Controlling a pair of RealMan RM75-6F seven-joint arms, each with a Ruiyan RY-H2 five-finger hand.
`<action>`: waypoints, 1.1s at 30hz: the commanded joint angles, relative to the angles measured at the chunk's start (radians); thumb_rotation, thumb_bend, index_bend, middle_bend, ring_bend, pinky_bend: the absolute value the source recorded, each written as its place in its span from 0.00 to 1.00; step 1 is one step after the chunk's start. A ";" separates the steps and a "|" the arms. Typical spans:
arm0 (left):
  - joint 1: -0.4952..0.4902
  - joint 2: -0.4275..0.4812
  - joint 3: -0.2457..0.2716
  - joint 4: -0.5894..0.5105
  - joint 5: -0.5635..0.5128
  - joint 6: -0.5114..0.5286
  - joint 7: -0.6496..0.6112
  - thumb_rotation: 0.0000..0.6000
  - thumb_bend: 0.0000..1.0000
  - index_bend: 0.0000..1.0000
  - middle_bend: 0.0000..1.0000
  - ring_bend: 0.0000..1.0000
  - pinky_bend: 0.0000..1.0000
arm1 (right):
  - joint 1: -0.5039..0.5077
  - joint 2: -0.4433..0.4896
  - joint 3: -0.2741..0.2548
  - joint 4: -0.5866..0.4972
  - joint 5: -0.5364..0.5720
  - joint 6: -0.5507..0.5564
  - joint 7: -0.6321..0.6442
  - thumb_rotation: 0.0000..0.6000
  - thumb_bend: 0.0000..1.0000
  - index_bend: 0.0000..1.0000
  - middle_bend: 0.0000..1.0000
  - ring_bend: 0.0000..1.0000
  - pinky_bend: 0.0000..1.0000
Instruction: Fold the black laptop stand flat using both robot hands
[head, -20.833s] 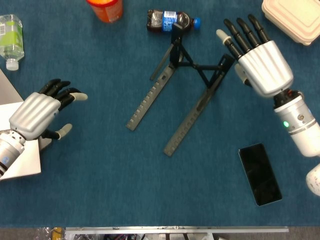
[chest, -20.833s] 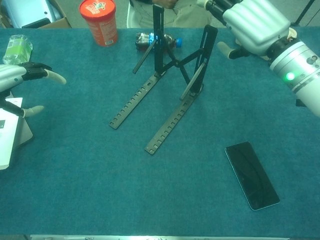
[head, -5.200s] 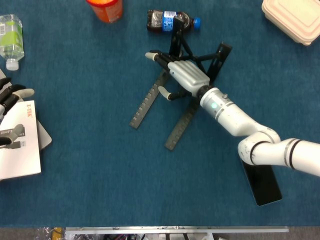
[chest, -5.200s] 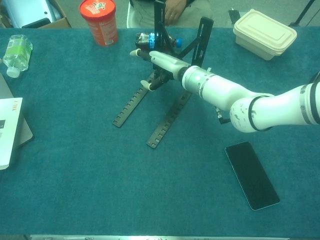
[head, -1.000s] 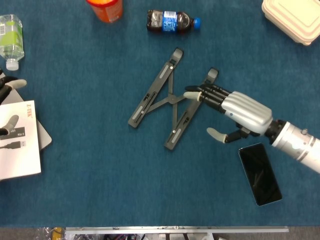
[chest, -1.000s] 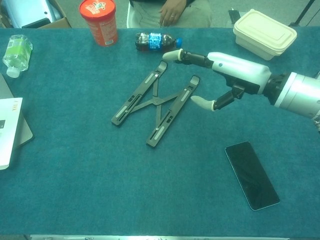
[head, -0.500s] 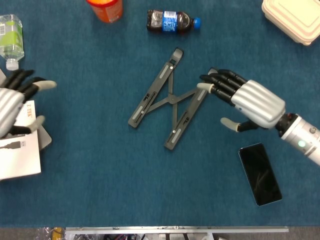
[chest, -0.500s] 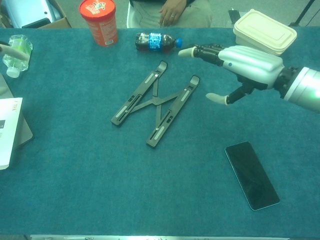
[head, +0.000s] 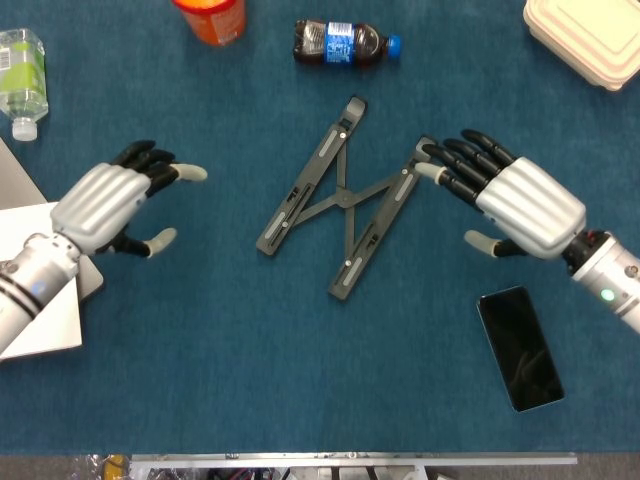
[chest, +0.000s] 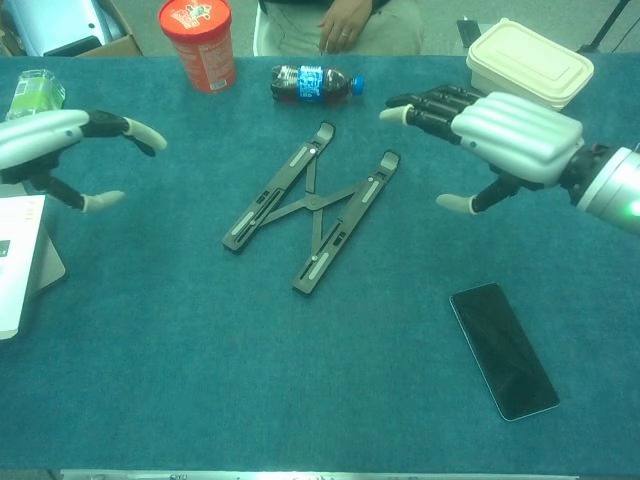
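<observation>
- right hand (head: 525, 205): fingers (head: 462, 165) spread apart, thumb out to the side, nothing held. Hovers just right of the stand; from the head view the fingertips look very near the top end of the stand's right rail, contact can't be told. Chest view shows the hand raised off the table (chest: 200, 380).
- left hand (head: 105, 205): fingers (head: 150, 160) apart and slightly curled, thumb separate, holds nothing. Well left of the stand, next to the white booklet (head: 35, 300).
- black laptop stand (head: 340, 195): one unit, lying flat on the blue table mid-frame, two rails crossed by thin links, neither hand gripping it.
- cola bottle (head: 340, 42): one, lying on its side beyond the stand, blue cap, blue label, text too small to read.
- red canister (chest: 196, 42): one, upright at the far edge, printed lid, wording not legible.
- clear bottle (head: 22, 75): one, green label, lying at far left, label unreadable.
- beige lunch box (chest: 528, 65): one, closed, far right corner.
- black phone (head: 519, 347): one, screen dark, flat on the table near the right forearm.
- the booklet at left edge sits on a grey slab; its print isn't readable here.
- a person's hand (chest: 335, 22) shows behind the far table edge in chest view.
</observation>
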 joint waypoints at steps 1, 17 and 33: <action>-0.024 -0.027 -0.014 0.029 -0.033 -0.028 0.015 1.00 0.36 0.19 0.25 0.12 0.03 | -0.002 -0.012 0.000 0.016 0.010 -0.015 -0.025 1.00 0.25 0.00 0.00 0.00 0.00; 0.072 0.074 0.008 0.007 -0.068 0.125 0.016 1.00 0.36 0.19 0.24 0.12 0.03 | 0.056 -0.174 0.050 0.202 0.113 -0.153 -0.217 1.00 0.21 0.00 0.00 0.00 0.00; 0.180 0.164 0.061 -0.008 0.014 0.299 -0.050 1.00 0.36 0.19 0.23 0.12 0.03 | 0.150 -0.410 0.093 0.432 0.156 -0.232 -0.368 1.00 0.20 0.00 0.00 0.00 0.00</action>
